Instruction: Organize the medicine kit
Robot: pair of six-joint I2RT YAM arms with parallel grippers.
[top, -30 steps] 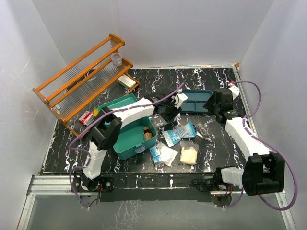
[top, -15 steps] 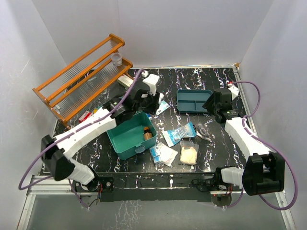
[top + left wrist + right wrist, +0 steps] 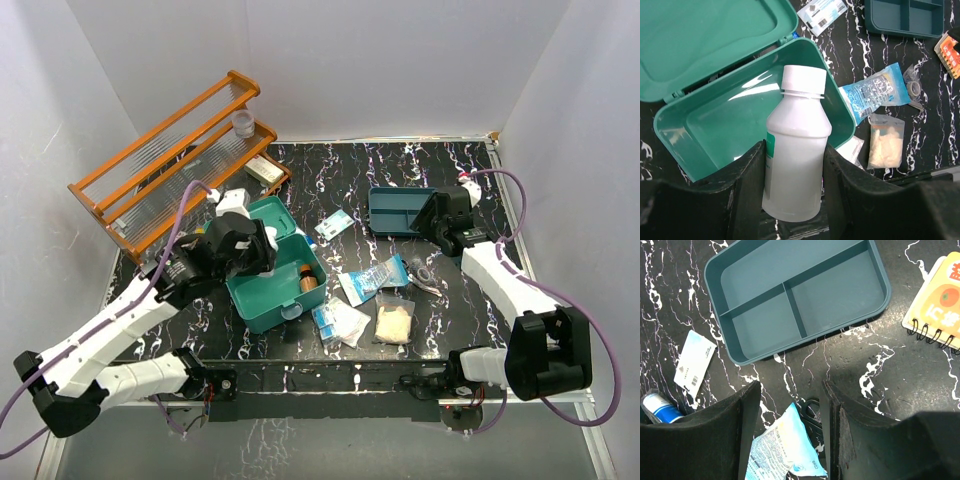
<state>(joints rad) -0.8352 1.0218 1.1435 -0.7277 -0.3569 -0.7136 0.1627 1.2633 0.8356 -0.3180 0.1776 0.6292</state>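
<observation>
While left end effector (image 3: 792,172) pinches bottle (image 3: 797,135) over medicine kit (image 3: 841,97), right end effector (image 3: 790,410) spread beside tray (image 3: 805,295).

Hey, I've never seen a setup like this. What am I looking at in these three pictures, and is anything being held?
Two robot arms sit bolted to a black marbled table. One picture looks down from above; the other two come from cameras on each wrist. The left gripper holds a white bottle by the open teal medicine kit. The right gripper is open and empty near a compartment tray. Sachets lie loose, and an orange rack stands at the back left.
</observation>
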